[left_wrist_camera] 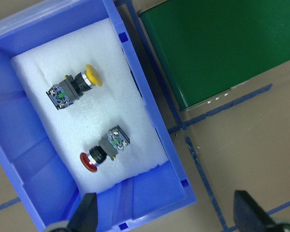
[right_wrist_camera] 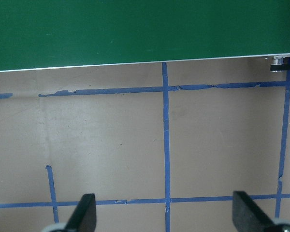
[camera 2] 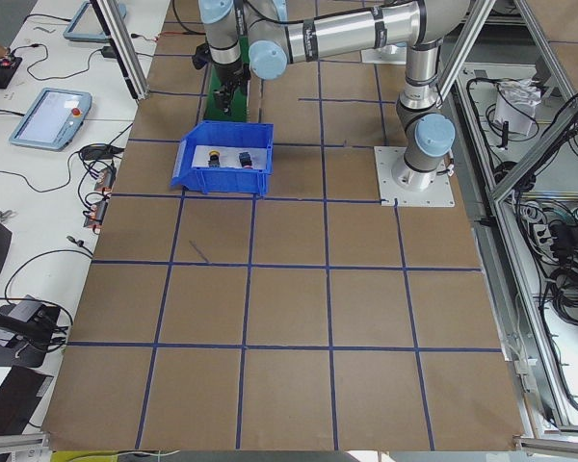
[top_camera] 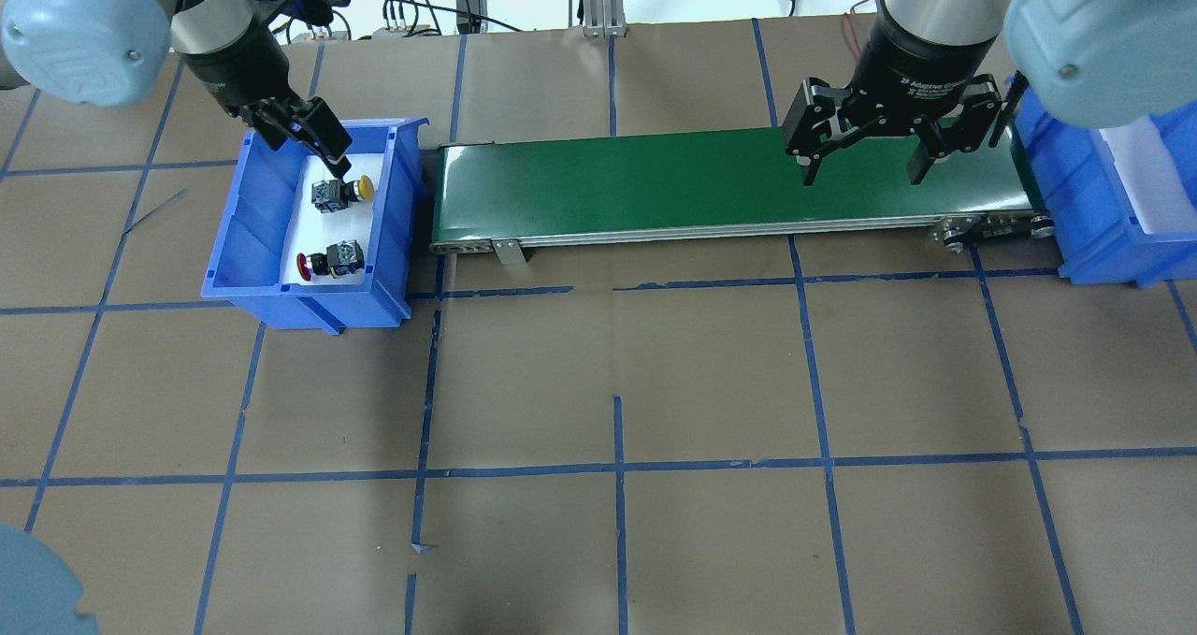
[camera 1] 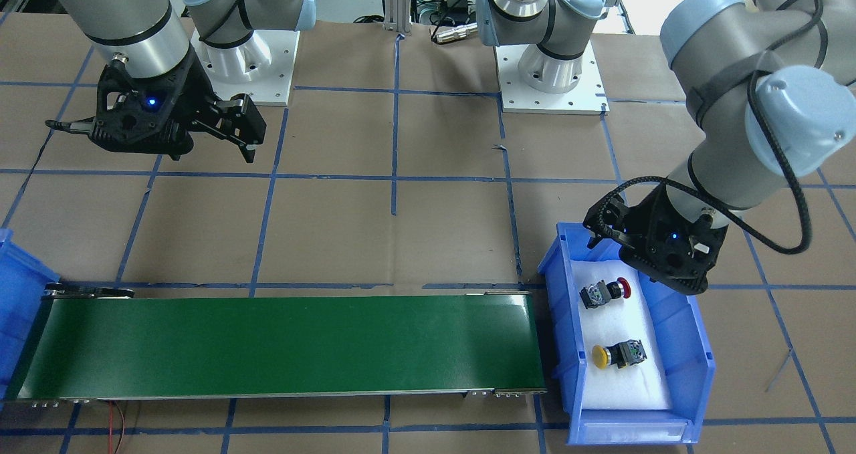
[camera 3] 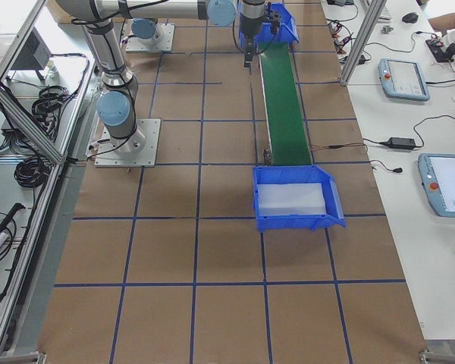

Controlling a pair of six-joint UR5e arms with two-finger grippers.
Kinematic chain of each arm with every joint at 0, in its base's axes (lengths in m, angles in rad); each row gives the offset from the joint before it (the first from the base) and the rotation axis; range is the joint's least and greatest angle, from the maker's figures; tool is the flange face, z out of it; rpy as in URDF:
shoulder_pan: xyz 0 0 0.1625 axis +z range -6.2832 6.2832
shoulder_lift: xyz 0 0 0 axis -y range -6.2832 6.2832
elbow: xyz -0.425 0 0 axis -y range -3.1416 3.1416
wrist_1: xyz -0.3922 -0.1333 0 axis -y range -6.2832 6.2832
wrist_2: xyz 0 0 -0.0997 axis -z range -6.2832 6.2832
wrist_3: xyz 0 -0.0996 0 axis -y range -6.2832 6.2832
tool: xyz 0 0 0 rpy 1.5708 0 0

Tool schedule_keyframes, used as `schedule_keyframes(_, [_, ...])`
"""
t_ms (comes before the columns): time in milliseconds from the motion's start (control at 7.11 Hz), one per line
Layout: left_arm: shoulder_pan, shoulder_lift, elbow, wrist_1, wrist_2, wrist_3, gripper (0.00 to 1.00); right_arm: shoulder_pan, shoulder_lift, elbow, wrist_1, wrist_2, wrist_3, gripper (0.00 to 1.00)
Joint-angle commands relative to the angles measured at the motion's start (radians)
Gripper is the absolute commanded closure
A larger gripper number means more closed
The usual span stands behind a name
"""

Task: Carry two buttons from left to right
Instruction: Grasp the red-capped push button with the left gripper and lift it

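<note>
Two buttons lie on white foam in the blue bin (top_camera: 271, 214) on my left side. The yellow-capped button (top_camera: 339, 191) is at the far end, also in the left wrist view (left_wrist_camera: 75, 87). The red-capped button (top_camera: 330, 261) is nearer my base, also in the left wrist view (left_wrist_camera: 104, 150). Both lie on their sides, apart. My left gripper (top_camera: 304, 139) is open and empty, hovering above the bin; its fingertips (left_wrist_camera: 87, 212) frame the bin's near end. My right gripper (top_camera: 865, 163) is open and empty, hovering by the right end of the green belt.
A green conveyor belt (top_camera: 655, 181) runs between the left bin and a second blue bin (top_camera: 1085, 205) with white foam on my right. Brown paper with blue tape lines covers the table (top_camera: 617, 382). The arms' base plates (camera 1: 552, 73) stand behind the belt.
</note>
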Motion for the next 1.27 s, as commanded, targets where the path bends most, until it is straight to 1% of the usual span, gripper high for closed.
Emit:
schedule_keyframes(0, [0.025, -0.047, -0.017, 0.046, 0.009, 0.315, 0.04, 0.001, 0.0, 0.0, -0.002, 0.002, 0.0, 0.0])
schedule_keyframes(141, [0.027, -0.076, -0.029, 0.055, 0.058, 0.433, 0.05, 0.001, 0.001, 0.0, -0.002, 0.002, -0.002, 0.0])
schedule_keyframes(281, [0.042, -0.099, -0.042, 0.075, 0.081, 0.48, 0.05, 0.001, 0.001, 0.0, -0.002, 0.005, -0.002, 0.0])
schedule_keyframes(422, [0.06, -0.141, -0.048, 0.083, 0.083, 0.55, 0.07, 0.001, 0.001, 0.0, -0.002, 0.008, 0.0, 0.0])
schedule_keyframes(703, [0.097, -0.191, -0.054, 0.095, 0.07, 0.545, 0.07, 0.003, 0.001, 0.0, -0.002, 0.005, -0.002, 0.0])
schedule_keyframes(1125, [0.087, -0.227, -0.092, 0.116, 0.073, 0.551, 0.09, 0.001, 0.003, 0.0, -0.001, 0.005, 0.001, 0.0])
